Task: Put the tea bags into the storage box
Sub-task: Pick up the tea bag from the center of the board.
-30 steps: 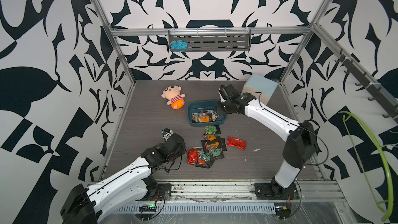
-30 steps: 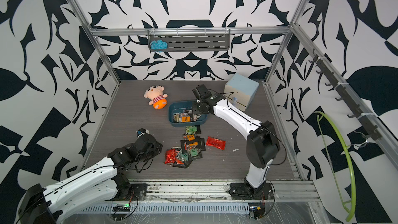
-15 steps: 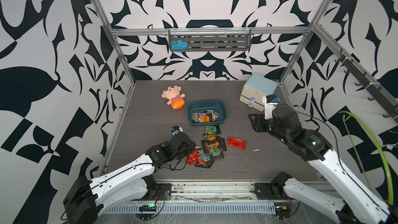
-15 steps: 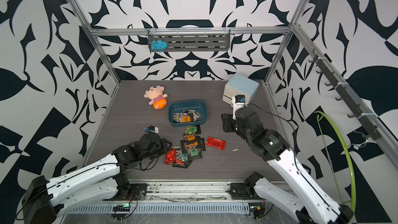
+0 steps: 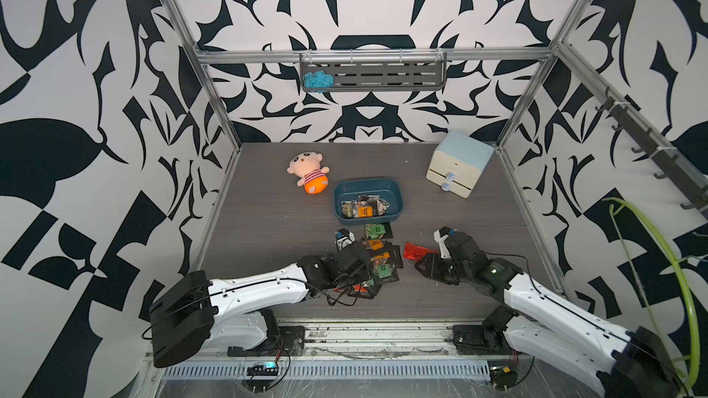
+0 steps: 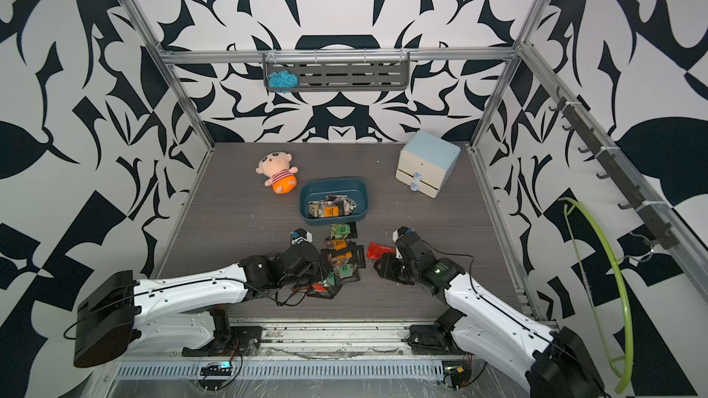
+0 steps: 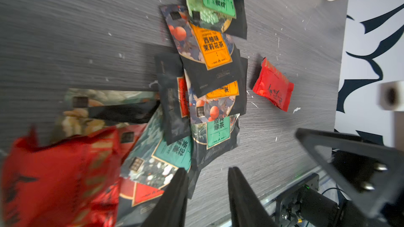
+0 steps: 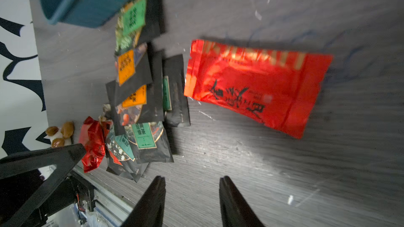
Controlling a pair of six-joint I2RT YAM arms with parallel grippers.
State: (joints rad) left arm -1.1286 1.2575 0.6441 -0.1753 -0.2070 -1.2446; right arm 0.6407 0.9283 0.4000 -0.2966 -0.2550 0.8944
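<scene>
Several tea bags [image 5: 364, 206] already lie in the storage box [image 5: 366, 182], which both top views show standing open at mid-bench [image 5: 268, 223]. Just in front of it a loose, overlapping heap [image 5: 381, 258] is not yet stowed, and one red tea bag [image 5: 415, 250] lies apart on the right arm's side. The left arm [image 5: 260, 292] reaches low over the near edge of the heap and the right arm [image 5: 536, 300] leans toward the red one. I judge that each side is lining up its own pick, so the arms need not cross. From above, both sets of jaws are too dark and small for you to read. In the left wrist view, the left jaws stand narrowly apart with nothing between them, one tip at the edge of a green-labelled bag [image 7: 172, 151] in the heap. That gap probably suits flat packets, which need only a thin pinch. In the right wrist view, the right jaws stand moderately apart and empty over bare bench. The red tea bag [image 8: 251, 86] lies ahead of them, untouched, and the box corner [image 8: 87, 1] shows beyond the heap [image 8: 140, 105]. Expect the crinkly foil to slide, so come down on an edge rather than the flat face.
</scene>
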